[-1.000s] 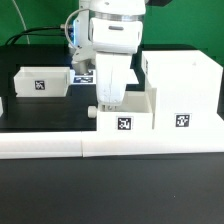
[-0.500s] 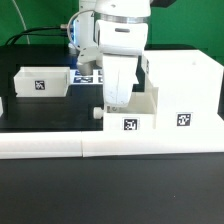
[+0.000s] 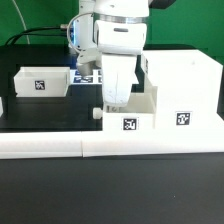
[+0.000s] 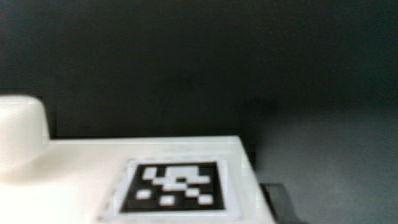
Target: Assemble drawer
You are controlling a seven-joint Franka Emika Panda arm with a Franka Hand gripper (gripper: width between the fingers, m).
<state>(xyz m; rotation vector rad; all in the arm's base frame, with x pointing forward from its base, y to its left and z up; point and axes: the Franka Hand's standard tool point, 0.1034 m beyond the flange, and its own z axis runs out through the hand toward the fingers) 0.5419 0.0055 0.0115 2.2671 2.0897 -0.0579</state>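
**Q:** What lies nearest, and has it altered?

**A:** The black bench (image 3: pixel 110 190), crossed by the long low white barrier wall (image 3: pixel 50 146). Neither has shifted.

**Q:** And just behind the wall?

**A:** 1 small white plastic open-topped tray (image 3: pixel 126 123), its tag facing front and its round knob (image 3: pixel 97 113) toward the exterior view's left. Over the last second it has slid a little toward the exterior view's right. Its far end now sits against, or just beside, the tall white plastic box housing (image 3: pixel 186 88); which of the 2 cannot be told.

**Q:** What moved it?

**A:** The fingers (image 3: pixel 117 100), which travelled the same way. They are closed on the tray's thin wall, gripping it. Their tips dip into the tray, hidden by its wall, and the wrist view does not show them.

**Q:** Meaning for the task?

**A:** By judgement, the tray is being nudged toward the housing and is not yet inserted. The second white tray (image 3: pixel 40 83) sits farther back, at the exterior view's left, well apart.
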